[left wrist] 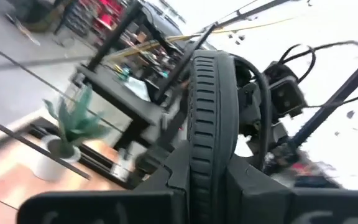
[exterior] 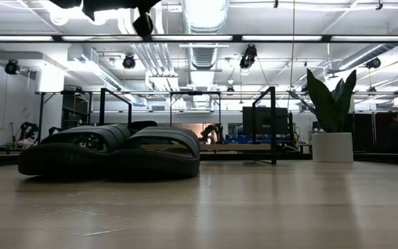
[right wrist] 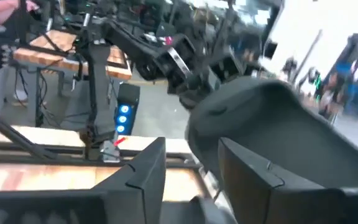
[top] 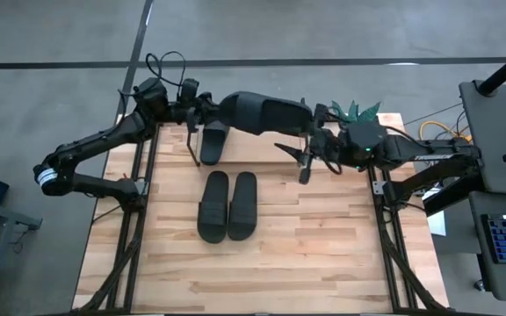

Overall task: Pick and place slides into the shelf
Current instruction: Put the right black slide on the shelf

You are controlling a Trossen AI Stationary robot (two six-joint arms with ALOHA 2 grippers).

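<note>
A pair of matte black open-toe slides lies nearest the low camera, in the middle of the light wooden plank surface (top: 323, 246). The left slide of the pair (top: 213, 206) and the right slide of the pair (top: 242, 204) lie side by side, touching or nearly so, straps up and soles flat on the wood. In the low view they fill the left part of the picture, overlapping one another.

Behind them, at the far edge of the surface, stands the shelf (top: 253, 151), a low rack with a light wooden board and thin black wire end frames. A third black slide (top: 213, 140) rests on its board at the left end, just beside the left wire frame.

The fourth black slide (top: 266, 114) is up in the air above the back of the shelf, lying crosswise between the two arms. The left gripper (top: 202, 112) is clamped on it: in the left wrist view its ribbed sole edge stands upright between the two dark fingers (left wrist: 173, 177). The right gripper (top: 301, 156) hovers by the shelf's right end, close to the carried slide, its fingers (right wrist: 148, 171) apart with nothing between them.

A small green potted plant in a white pot (top: 356, 110) sits at the far right corner of the surface.
</note>
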